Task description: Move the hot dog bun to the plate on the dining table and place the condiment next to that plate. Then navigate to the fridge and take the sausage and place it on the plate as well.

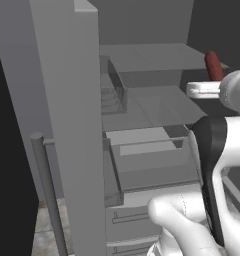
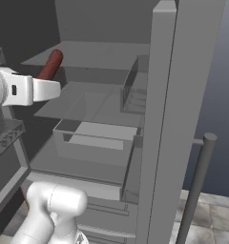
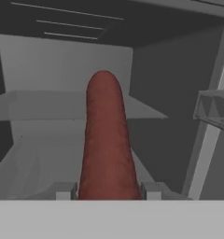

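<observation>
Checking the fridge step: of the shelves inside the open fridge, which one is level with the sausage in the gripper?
The upper shelf. The sausage, clamped in the gripper, sits level with it; the middle shelf and the bin lie below.

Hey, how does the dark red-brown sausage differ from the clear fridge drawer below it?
The dark red-brown sausage is rounded and opaque; the clear rectangular drawer is boxy and see-through. The sausage sticks up, gripped by the gripper; the drawer rests level, untouched. The sausage is far smaller. Only the drawer is within the open grey fridge.
</observation>
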